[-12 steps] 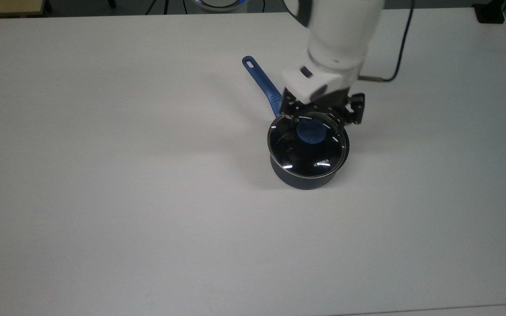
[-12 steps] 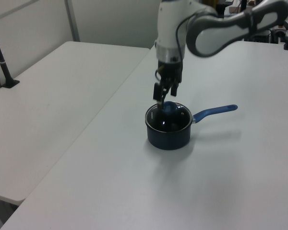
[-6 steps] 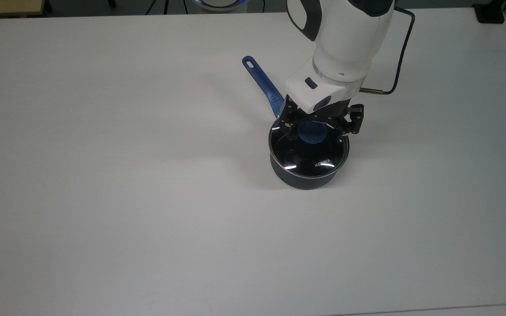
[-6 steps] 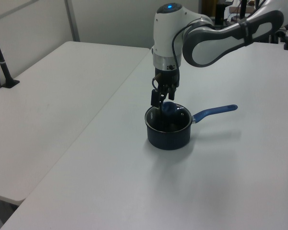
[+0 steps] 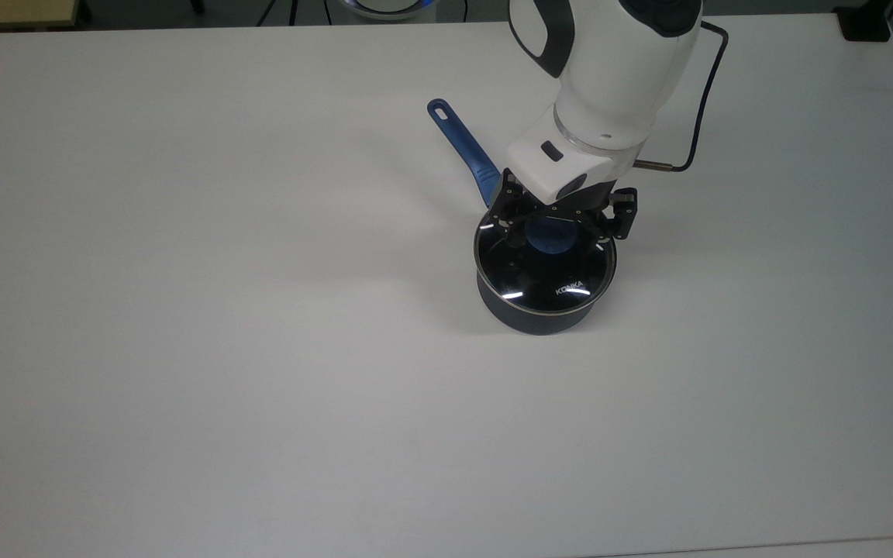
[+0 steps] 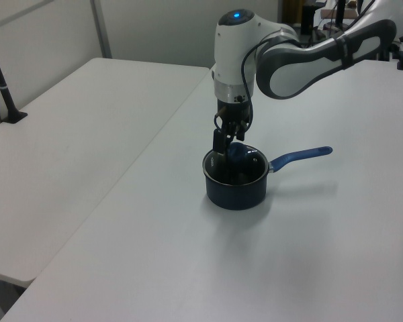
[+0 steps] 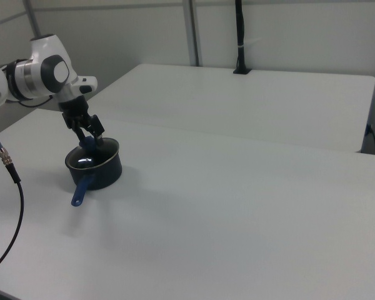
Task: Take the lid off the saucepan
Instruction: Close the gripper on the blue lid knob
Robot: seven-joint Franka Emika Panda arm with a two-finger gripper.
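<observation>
**Tool poised around the lid knob, lid seated on the pan**

You have the black two-finger tool (image 5: 553, 225) hanging from the white arm directly over the round clear glass lid with a thin metal rim (image 5: 545, 267). Its fingers stand apart, one on each side of the blue round knob (image 5: 551, 236) at the lid's centre; you cannot tell from these views whether the pads touch the knob, and nothing is clamped.

Straight below the tool, the lid sits flat on the small deep saucepan, dark navy outside (image 5: 533, 316), with white lettering on the glass toward the top view's lower right of the knob. In the left view the tool (image 6: 227, 143) comes down at the knob of the lid (image 6: 235, 164), and the saucepan (image 6: 236, 191) stands upright on the white surface (image 5: 183, 310).

The pan's long straight blue handle with an eyelet at its end (image 5: 458, 144) runs away from under the tool toward the top view's upper left. In the right view that handle (image 7: 82, 187) points toward the camera, below the tool (image 7: 92, 133).

A dark cable (image 5: 698, 108) trails off the arm to the top view's right of the tool.
</observation>
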